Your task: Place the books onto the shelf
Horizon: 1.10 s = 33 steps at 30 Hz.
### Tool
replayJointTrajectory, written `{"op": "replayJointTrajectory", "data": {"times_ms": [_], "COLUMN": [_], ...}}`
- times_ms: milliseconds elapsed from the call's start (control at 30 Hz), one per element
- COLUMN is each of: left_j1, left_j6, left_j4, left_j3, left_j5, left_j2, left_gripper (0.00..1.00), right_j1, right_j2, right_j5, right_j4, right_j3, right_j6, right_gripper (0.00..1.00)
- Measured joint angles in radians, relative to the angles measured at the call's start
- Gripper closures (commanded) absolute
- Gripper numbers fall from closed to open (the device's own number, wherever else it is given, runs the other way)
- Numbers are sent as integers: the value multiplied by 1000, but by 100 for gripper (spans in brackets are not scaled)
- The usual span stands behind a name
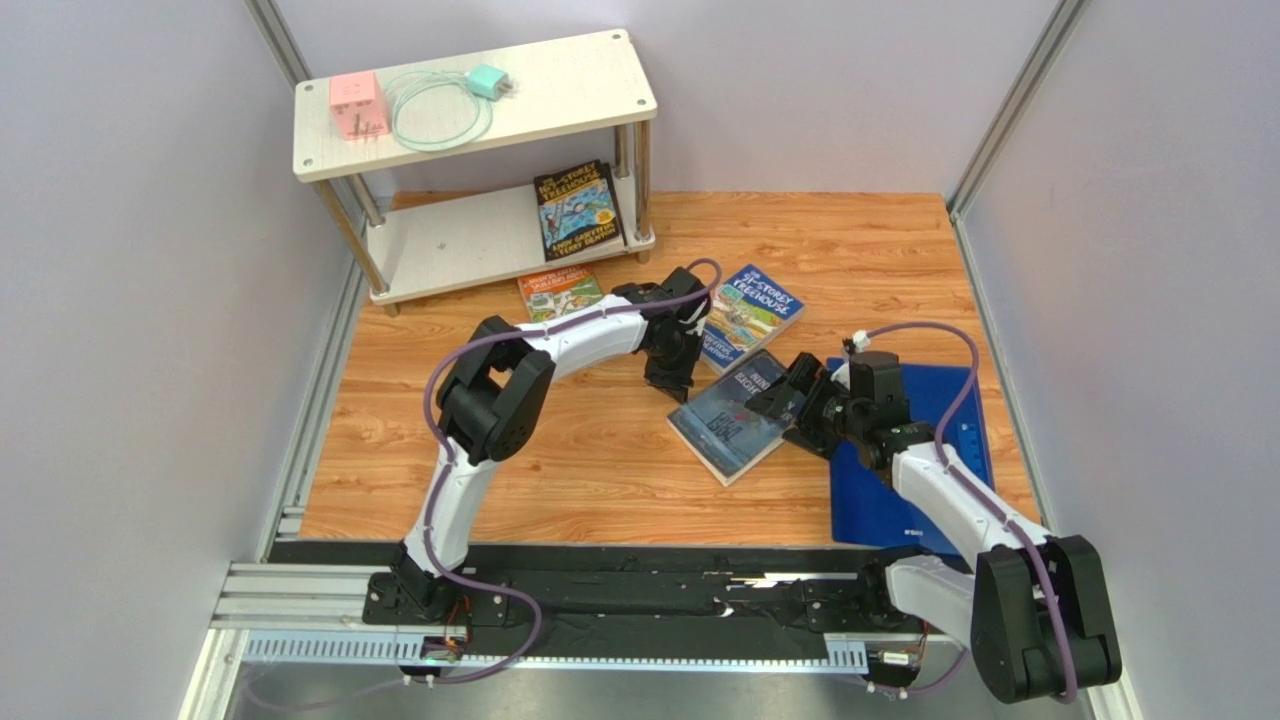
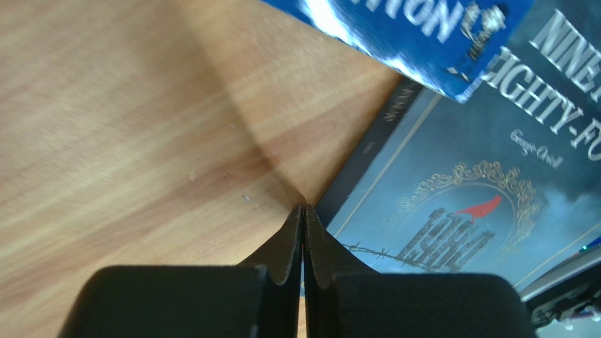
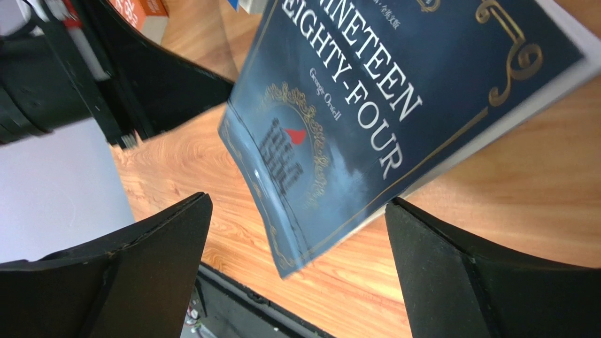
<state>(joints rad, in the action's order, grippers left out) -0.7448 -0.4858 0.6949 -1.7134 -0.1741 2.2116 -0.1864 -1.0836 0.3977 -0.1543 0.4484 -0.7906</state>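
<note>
The slate-blue book [image 3: 367, 105] lies on the table [image 2: 127, 105] with one corner between the wide-open, empty right fingers [image 3: 141, 274], and the left fingers [image 2: 288, 250], pressed shut on nothing, sit just beside its edge, so a shallow pinch may let it slip.

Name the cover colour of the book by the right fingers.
The book is slate blue with gold ornament, clearest in the right wrist view.

Shows four books: yellow-black book [image 1: 579, 210], orange-green book [image 1: 559, 293], bright blue book [image 1: 751, 315], slate blue book [image 1: 718, 428]. One shelf [image 1: 571, 90], one blue sheet [image 1: 864, 503], one pink box [image 1: 358, 105], one teal plug [image 1: 486, 80], two arms: left arm [image 1: 496, 398], right arm [image 1: 962, 503].
</note>
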Motion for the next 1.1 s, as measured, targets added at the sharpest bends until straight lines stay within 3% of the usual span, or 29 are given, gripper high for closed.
{"op": "replayJointTrajectory", "data": {"times_ms": [400, 667, 967, 1100], "left_j1": [-29, -35, -48, -68], "left_j6": [-30, -53, -77, -90], "left_j4": [-79, -70, -61, -65], "left_j3": [132, 162, 159, 147], "left_j5": [-53, -68, -98, -125], "left_j2": [-70, -89, -82, -68], "left_gripper": [100, 100, 100, 100], "right_j1": [15, 24, 24, 23], "right_j2": [-166, -174, -181, -263], "right_j5": [7, 34, 167, 209], "right_j4": [111, 208, 304, 305], "right_j3": [22, 22, 55, 114], "right_j6": [64, 95, 107, 137], "right_gripper": [6, 9, 8, 11]}}
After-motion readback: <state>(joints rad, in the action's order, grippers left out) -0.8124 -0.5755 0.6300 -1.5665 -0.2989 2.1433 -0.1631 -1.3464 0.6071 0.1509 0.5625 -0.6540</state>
